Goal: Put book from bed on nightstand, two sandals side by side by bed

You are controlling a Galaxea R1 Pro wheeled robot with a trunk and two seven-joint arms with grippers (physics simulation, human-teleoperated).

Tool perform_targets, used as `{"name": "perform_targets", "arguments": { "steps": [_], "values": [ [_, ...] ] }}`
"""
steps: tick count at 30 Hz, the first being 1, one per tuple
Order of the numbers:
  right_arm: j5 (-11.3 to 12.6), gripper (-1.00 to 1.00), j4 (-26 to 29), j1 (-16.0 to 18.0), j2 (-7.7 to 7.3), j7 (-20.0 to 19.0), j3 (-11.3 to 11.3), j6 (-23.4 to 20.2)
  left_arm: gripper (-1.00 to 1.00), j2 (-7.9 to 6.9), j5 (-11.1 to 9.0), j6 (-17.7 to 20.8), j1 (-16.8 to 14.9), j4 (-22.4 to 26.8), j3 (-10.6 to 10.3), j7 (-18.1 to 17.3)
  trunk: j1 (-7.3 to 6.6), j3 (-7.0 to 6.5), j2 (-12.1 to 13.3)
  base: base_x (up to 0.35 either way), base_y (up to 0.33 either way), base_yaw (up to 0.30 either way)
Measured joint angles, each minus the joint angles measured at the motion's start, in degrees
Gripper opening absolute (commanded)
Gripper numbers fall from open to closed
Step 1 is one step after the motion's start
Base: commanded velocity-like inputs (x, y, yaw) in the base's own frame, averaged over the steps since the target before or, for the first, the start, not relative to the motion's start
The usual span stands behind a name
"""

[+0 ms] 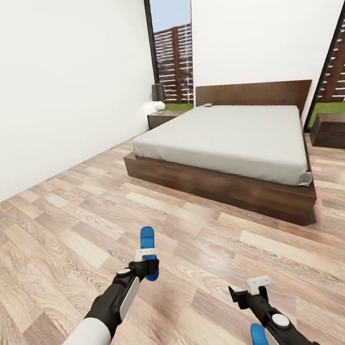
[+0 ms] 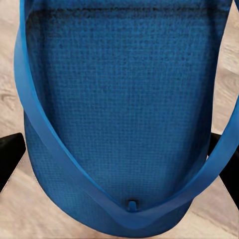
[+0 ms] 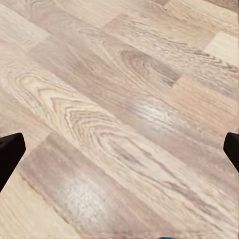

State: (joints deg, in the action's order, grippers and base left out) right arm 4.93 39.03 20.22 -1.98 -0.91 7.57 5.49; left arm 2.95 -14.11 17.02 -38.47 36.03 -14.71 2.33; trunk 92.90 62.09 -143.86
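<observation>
Only one sandal is off the floor and in the robot's keeping, so pickup is not done and placing is still ahead: the left claw [image 1: 148, 262] is clamped on one blue sandal [image 1: 147, 246], whose sole and strap show close up in the left wrist view [image 2: 119, 114], and the second sandal [image 1: 259, 340] shows blue just under the right arm near the bottom edge. The right claw [image 1: 254, 290] has its fingers spread in the right wrist view with plank floor between them, so it does not grip that sandal. The bed [image 1: 227, 139] stands ahead and to the right, well apart from both arms. A small dark thing near the headboard may be the book [image 1: 208, 105], too small to be sure; it is not yet on the nightstand [image 1: 161, 118] at the far left of the bed. The wood floor [image 1: 66, 227] between robot and bed frame is open, with broad room along the bed's near left side for setting the pair down.
</observation>
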Motion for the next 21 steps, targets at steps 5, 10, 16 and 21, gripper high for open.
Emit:
{"name": "perform_targets", "arguments": {
  "steps": [5,10,16,21],
  "values": [
    [0.24,1.00,-0.82,3.48,-0.11,5.46,-0.36,-14.16,-1.00,1.17,-0.19,0.64,0.00,2.73,-0.20,0.13,0.01,-0.02,0.00,0.034,0.000,0.000],
    [0.53,1.00,-5.19,12.06,0.00,8.76,-0.50,-29.77,-1.00,2.18,0.16,2.40,-0.08,9.97,-0.04,2.27,0.01,-0.02,0.00,0.002,0.000,0.000],
    [0.71,1.00,-6.01,12.61,0.04,8.86,-0.38,-32.04,-1.00,2.06,0.23,5.85,0.01,15.36,-0.24,4.16,0.05,0.21,0.00,0.000,0.000,0.000],
    [0.68,1.00,-5.94,12.59,0.04,8.80,-0.45,-32.18,-1.00,2.03,0.07,6.04,2.06,14.97,-0.23,4.52,0.18,1.32,-0.07,0.000,0.000,0.000]
  ]
}}
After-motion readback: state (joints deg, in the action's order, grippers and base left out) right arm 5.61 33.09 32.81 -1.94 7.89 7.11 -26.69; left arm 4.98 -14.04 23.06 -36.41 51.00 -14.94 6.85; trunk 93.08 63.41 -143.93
